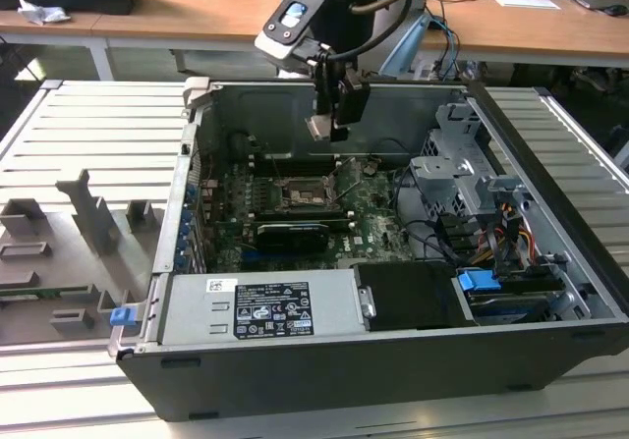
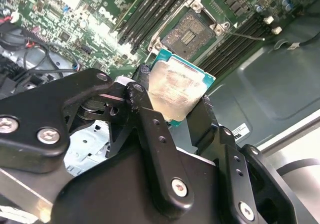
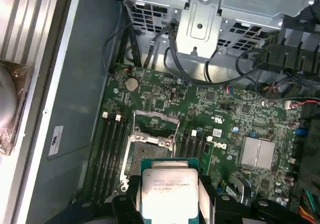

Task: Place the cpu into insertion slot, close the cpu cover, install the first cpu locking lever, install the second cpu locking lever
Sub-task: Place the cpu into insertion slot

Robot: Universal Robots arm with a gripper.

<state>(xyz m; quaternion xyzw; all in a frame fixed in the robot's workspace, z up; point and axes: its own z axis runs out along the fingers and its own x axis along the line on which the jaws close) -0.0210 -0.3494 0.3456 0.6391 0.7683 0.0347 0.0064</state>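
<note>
My gripper [image 1: 327, 125] hangs above the open computer case and is shut on the cpu [image 1: 320, 128], a small square chip with a pale metal face. In both wrist views the black fingers [image 2: 145, 98] clamp the cpu [image 2: 176, 91] by two opposite edges. The insertion slot [image 1: 300, 195] lies below on the green motherboard, uncovered, with its greyish centre showing [image 2: 192, 31]. In the first wrist view the cpu [image 3: 167, 191] hovers just short of the insertion slot [image 3: 149, 151]. The cpu cover [image 3: 156, 118] stands swung up at the slot's far edge.
Long black memory slots [image 3: 111, 149] flank the socket. A black graphics card [image 1: 290, 235] lies nearer the power supply [image 1: 260, 306]. The drive cage [image 1: 462, 179] and cables crowd the exterior view's right. Grey fixtures [image 1: 88, 213] stand on the table outside the case.
</note>
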